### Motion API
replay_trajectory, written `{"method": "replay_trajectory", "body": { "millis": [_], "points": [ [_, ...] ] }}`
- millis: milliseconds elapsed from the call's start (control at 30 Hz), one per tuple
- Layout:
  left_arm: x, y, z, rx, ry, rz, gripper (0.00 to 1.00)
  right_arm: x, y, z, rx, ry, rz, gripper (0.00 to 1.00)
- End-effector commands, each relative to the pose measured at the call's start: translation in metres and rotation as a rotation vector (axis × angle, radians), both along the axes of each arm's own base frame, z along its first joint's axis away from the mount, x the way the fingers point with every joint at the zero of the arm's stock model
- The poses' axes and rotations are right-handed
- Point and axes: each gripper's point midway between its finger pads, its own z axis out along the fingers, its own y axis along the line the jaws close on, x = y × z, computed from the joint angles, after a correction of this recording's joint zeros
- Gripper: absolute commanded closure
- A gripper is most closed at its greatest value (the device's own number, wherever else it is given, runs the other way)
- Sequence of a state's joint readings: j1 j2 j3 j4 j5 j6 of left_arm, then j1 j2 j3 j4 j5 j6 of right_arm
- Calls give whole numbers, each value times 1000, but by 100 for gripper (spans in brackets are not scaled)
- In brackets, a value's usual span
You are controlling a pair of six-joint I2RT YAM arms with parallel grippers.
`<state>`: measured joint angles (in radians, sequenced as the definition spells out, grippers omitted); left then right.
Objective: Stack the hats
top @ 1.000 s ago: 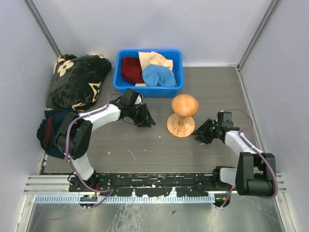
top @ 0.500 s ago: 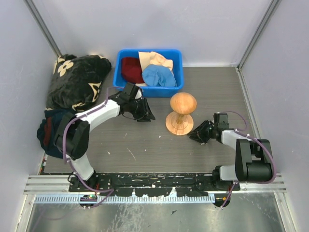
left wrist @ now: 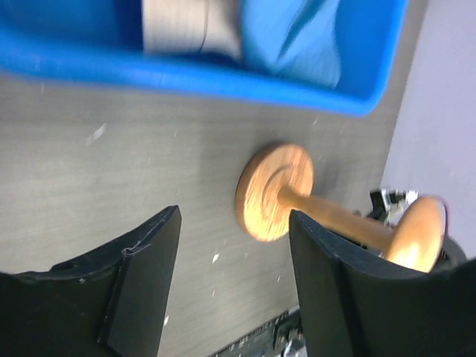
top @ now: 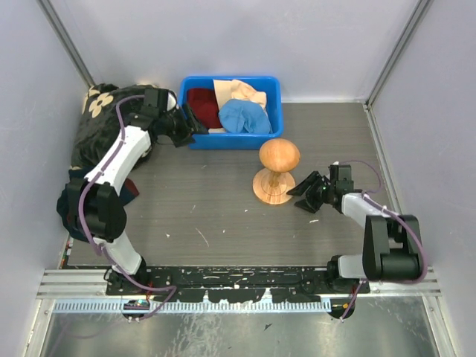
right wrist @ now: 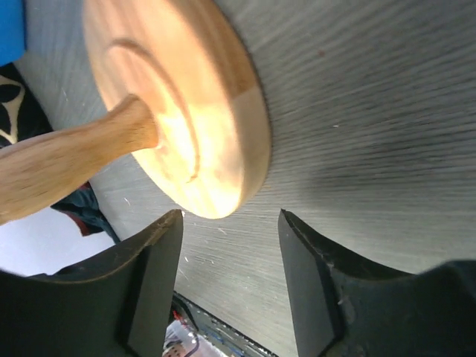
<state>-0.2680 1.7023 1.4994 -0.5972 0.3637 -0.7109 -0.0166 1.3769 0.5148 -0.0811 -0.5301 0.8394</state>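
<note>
Three hats lie in the blue bin (top: pixel 271 111) at the back: a dark red hat (top: pixel 201 105), a cream hat (top: pixel 239 91) and a light blue hat (top: pixel 245 117). The left wrist view shows the light blue hat (left wrist: pixel 297 37) inside the bin wall (left wrist: pixel 186 74). My left gripper (top: pixel 190 123) hovers at the bin's front left corner, open and empty (left wrist: pixel 234 216). A wooden hat stand (top: pixel 277 167) stands bare mid-table. My right gripper (top: pixel 297 199) is low beside its base (right wrist: pixel 186 111), open (right wrist: pixel 230 216), holding nothing.
A black blanket with cream flowers (top: pixel 119 123) lies at the back left, and a navy cloth with red trim (top: pixel 73 202) sits in front of it. Grey walls close both sides, and a metal rail (top: pixel 238 282) runs along the near edge.
My left arm swung from mid-table back and left to the bin's corner, jaws widening. My right gripper opened beside the stand's base. The stand shifted slightly back and left.
</note>
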Motion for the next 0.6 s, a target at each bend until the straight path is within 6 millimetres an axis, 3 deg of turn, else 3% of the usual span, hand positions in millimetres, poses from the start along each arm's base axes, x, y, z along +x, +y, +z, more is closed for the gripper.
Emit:
{"method": "replay_trajectory", "body": {
  "millis": [0,100,267,433,567],
  "points": [
    [43,-8,18,14,-105,-63,29,19,-15,49,-130,-145,21,38],
    [71,-24,27,-24,-161,-116,24,20,-19,62,-166,-169,33,35],
    [106,-49,32,-3,-245,-164,23,17,-26,67,-163,-175,21,33],
    [131,-56,1,107,-206,-140,23,15,-34,69,-153,-181,-2,33],
    [149,-59,-5,181,-242,-122,23,15,-40,72,-141,-191,-18,32]
  ]
}}
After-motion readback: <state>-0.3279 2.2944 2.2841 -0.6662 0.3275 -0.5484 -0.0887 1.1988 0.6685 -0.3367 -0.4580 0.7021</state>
